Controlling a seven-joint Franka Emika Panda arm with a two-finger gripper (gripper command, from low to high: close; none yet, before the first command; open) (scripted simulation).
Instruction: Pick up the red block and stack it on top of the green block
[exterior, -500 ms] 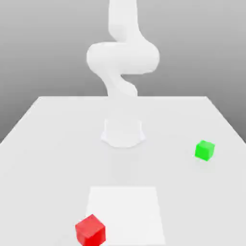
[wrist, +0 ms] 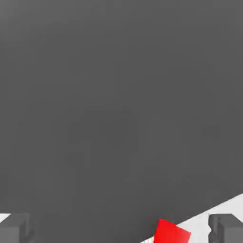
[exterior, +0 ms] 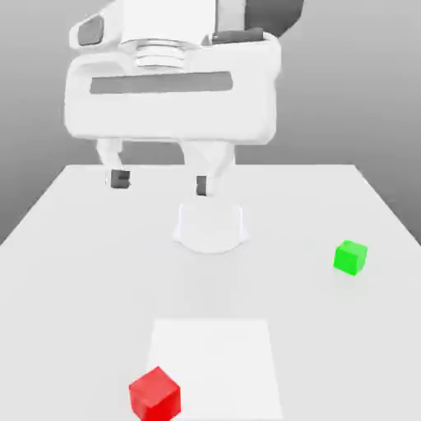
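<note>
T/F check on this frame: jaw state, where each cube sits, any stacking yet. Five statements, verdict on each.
1. The gripper has its jaws open and holds nothing. True.
2. The small matte red cube is stacked on the small matte green cube. False: both rest apart on the white table.
3. The green cube is on the exterior view's right. True.
4. The red cube sits beside the arm's round base. False: it lies near the table's front edge, at a corner of the lighter square patch.
5. The gripper touches the red cube. False: it hangs well above the table.

White table (exterior: pixel 74 247); paler square patch (exterior: pixel 218 362) near front; plain grey backdrop (exterior: pixel 362 82).
</note>
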